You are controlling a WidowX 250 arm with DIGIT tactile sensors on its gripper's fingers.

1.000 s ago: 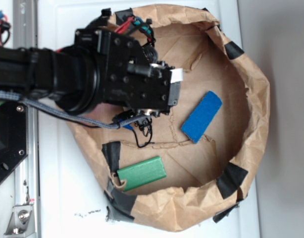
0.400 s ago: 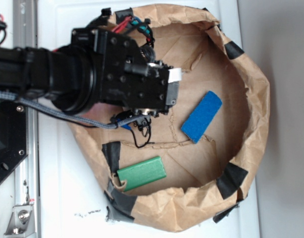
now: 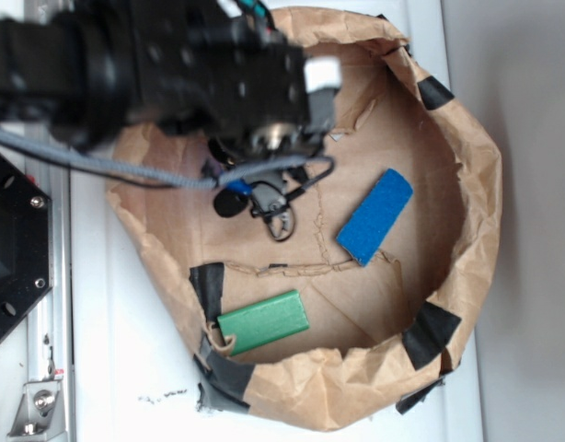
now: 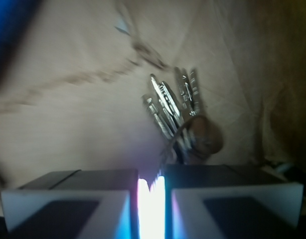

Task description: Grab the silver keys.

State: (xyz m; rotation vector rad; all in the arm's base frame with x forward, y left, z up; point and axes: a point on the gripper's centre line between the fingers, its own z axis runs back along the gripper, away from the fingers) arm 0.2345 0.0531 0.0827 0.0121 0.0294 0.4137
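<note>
The silver keys (image 4: 172, 107) fan out just beyond my fingertips, their ring running down into the narrow gap between the jaws, with a dark round fob (image 4: 205, 137) beside them. My gripper (image 4: 151, 185) is shut on the ring. From above, the keys (image 3: 275, 216) and the black fob (image 3: 230, 203) hang below my gripper (image 3: 269, 152) over the brown paper floor. The arm's body hides the fingertips in that view.
A crumpled paper bag wall (image 3: 480, 184) with black tape patches rings the work area. A blue block (image 3: 374, 216) lies right of the keys and a green block (image 3: 263, 321) lies near the front wall. A black base (image 3: 11, 239) stands at the left.
The arm has moved toward the top of the view and looks larger and blurred. The keys have come into view, out from under the arm's body.
</note>
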